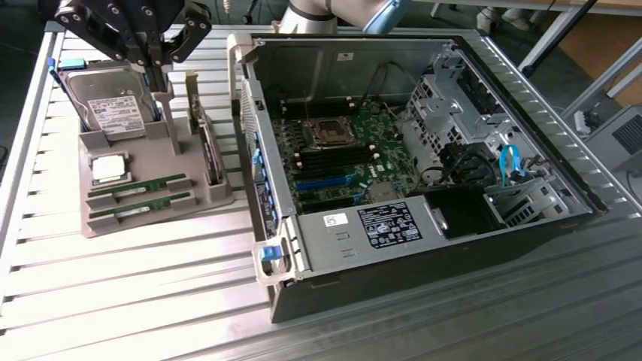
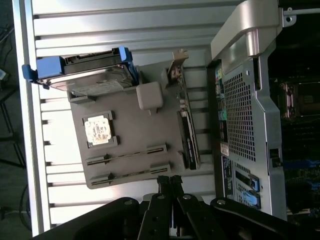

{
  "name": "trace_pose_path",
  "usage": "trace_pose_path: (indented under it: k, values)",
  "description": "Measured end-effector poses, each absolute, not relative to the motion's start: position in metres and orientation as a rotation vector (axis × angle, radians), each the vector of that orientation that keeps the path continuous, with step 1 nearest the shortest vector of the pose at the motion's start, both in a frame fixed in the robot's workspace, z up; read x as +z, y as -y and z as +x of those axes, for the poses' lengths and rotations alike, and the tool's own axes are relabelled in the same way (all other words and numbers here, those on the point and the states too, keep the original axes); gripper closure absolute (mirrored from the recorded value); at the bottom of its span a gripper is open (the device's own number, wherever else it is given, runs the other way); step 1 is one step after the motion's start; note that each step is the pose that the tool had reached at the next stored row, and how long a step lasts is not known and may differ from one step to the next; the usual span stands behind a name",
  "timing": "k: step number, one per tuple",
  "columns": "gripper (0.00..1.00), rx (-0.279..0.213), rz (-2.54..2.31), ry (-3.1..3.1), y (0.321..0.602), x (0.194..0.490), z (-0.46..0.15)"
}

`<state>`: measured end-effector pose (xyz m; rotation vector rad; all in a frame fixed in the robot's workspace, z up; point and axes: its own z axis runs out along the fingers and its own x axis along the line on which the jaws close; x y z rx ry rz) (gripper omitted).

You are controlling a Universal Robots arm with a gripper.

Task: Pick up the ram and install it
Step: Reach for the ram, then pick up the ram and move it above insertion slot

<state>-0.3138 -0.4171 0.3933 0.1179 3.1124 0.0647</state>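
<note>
One slatted metal tabletop carries everything. On the exterior view's right lies an open computer case, its side panel off. Inside it are a green motherboard with an empty processor socket, and a grey power supply at the near end.

On the exterior view's left, just beside the case, sits a grey holder tray. A hard drive in a blue frame leans in a stand at the tray's far end. An expansion card stands on edge along the side nearest the case.

The black gripper hangs in the air above the tray. In the exterior view it shows in front of the hard drive. In the wrist view its fingertips lie close together with nothing between them, so the gripper is narrow and holds nothing.

A ram stick lies in a slot at the tray's near end. A second ram stick lies parallel in the next slot. Neither touches the gripper. A square silver processor rests in its recess between the ram slots and the hard drive.
</note>
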Motion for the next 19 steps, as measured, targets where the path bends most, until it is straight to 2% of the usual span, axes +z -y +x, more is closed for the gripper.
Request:
trace_pose_path:
  k: [19]
  values:
    - [0.87, 0.066, -0.006, -3.116, 0.4182, 0.3933, -0.3139]
